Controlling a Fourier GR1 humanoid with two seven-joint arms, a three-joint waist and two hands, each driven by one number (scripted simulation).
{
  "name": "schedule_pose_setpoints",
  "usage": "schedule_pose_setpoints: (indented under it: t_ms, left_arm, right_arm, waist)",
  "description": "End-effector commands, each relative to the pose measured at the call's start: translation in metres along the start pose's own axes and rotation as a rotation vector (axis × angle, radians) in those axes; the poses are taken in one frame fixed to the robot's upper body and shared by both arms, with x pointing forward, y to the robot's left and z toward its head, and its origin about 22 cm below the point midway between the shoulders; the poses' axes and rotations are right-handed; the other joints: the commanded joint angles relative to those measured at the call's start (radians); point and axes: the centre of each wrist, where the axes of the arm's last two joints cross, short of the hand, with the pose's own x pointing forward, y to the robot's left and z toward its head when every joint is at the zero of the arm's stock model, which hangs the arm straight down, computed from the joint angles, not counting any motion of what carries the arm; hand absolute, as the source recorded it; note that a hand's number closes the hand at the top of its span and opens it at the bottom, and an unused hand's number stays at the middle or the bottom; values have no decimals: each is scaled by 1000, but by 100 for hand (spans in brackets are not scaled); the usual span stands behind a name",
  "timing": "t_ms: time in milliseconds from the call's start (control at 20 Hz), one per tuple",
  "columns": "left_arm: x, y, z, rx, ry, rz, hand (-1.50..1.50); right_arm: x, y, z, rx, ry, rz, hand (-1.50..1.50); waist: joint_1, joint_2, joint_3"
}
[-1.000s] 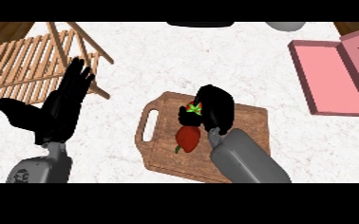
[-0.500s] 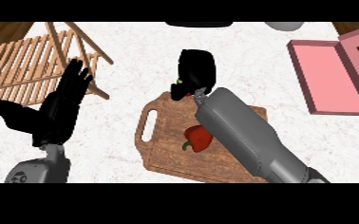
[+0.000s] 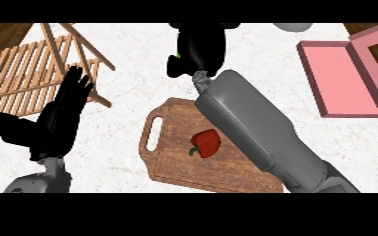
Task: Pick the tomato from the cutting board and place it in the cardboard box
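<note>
My right hand hovers over the counter beyond the far edge of the wooden cutting board. Its fingers are curled round something almost fully hidden; only a green speck of the tomato's stem shows at its left side. The grey right forearm crosses the board's right half. A red bell pepper with a green stem lies in the middle of the board. The pink open box sits at the right edge, well to the right of the hand. My left hand rests open at the left, fingers up.
A wooden slatted rack fills the upper left corner. A grey bowl peeks in at the top right. A dark object at the top edge sits just behind my right hand. Bare white counter lies between the board and the pink box.
My right hand has risen off the board and travelled away toward the far side of the counter, fingers still curled. The pepper stays on the board. The left hand has not moved.
</note>
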Motion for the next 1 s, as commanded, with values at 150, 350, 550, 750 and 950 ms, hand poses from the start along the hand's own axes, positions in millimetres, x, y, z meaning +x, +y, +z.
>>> schedule_pose_setpoints:
  t_ms: [150, 350, 550, 750, 950]
  left_arm:
    - [-2, -1, -8, 20, 7, 14, 0]
    - [9, 9, -3, 2, 7, 0, 0]
    - [-2, -1, -10, 11, -4, -6, 0]
    - [15, -12, -9, -1, -10, 14, 0]
    - [9, -8, -6, -5, 3, 9, 0]
  right_arm:
    - [-9, -58, -35, -266, 177, -50, 150]
    - [-39, -63, -38, -298, 286, -47, 150]
    - [-76, -94, -42, -277, 310, -52, 150]
    - [-133, -92, -58, -295, 359, -44, 150]
    - [-171, -96, -80, -351, 427, 64, 150]
  waist:
    - [-5, 3, 0]
    - [-6, 0, 0]
    - [-16, -1, 0]
    - [-9, 2, 1]
    - [4, 6, 0]
